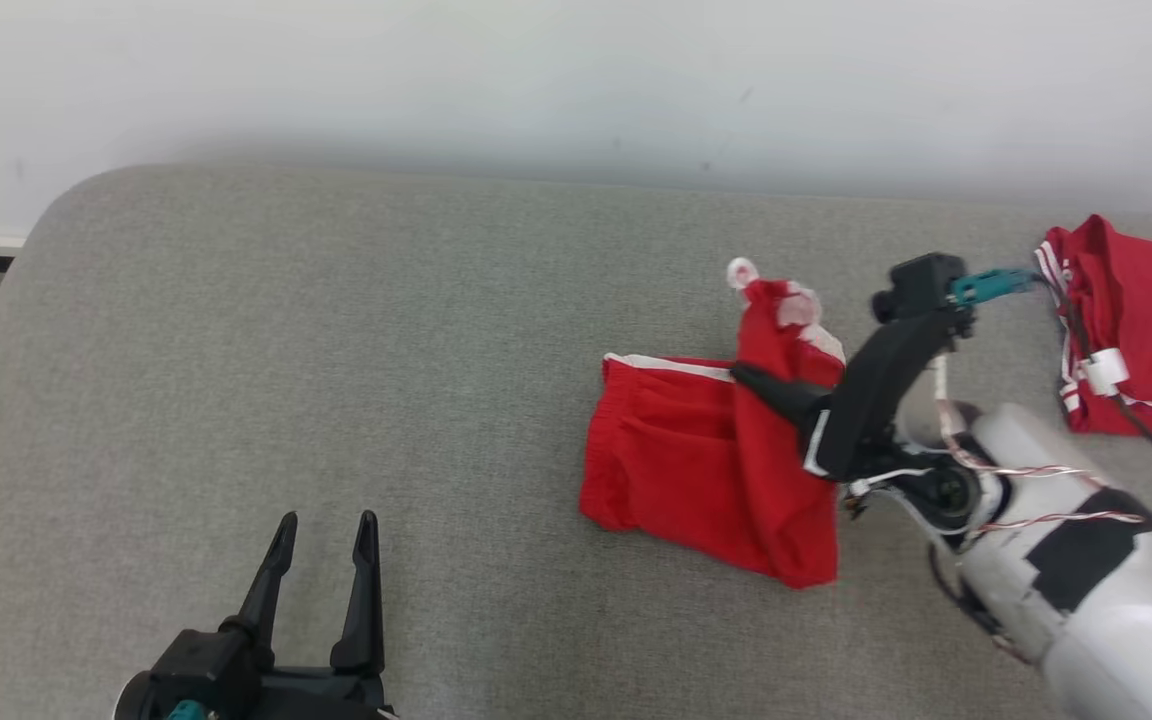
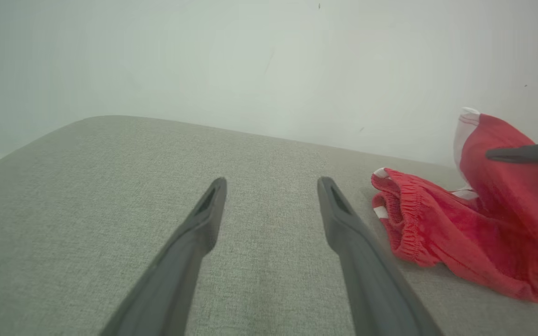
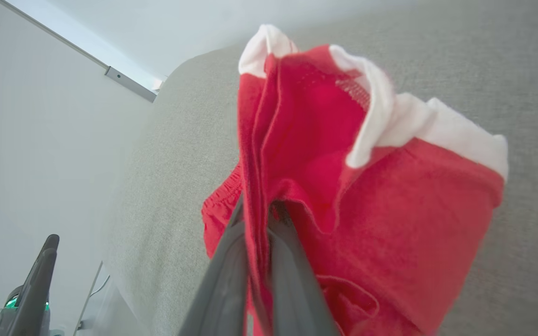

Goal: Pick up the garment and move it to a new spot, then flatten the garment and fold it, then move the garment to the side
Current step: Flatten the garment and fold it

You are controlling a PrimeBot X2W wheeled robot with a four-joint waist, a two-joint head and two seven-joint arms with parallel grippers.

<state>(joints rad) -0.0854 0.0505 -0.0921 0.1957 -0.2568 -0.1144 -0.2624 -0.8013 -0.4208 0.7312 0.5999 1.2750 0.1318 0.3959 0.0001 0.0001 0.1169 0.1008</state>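
A: Right claw point(image 1: 744, 377) status?
B: We see it clamped on a raised fold of the red garment point(image 1: 676, 450); the rest lies on the grey bench point(image 1: 286, 350), right of centre.
A: Left claw point(image 1: 324, 535)?
B: Wide open, empty, well apart from it.

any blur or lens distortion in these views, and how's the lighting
Head view: soft even light, sharp except for the motion-blurred right arm and raised cloth, with a faint shadow along the far edge of the grey surface. Left wrist view: the wide lens bows that edge. Right wrist view: the red garment, pinched in the right gripper, has a blurred white hem.
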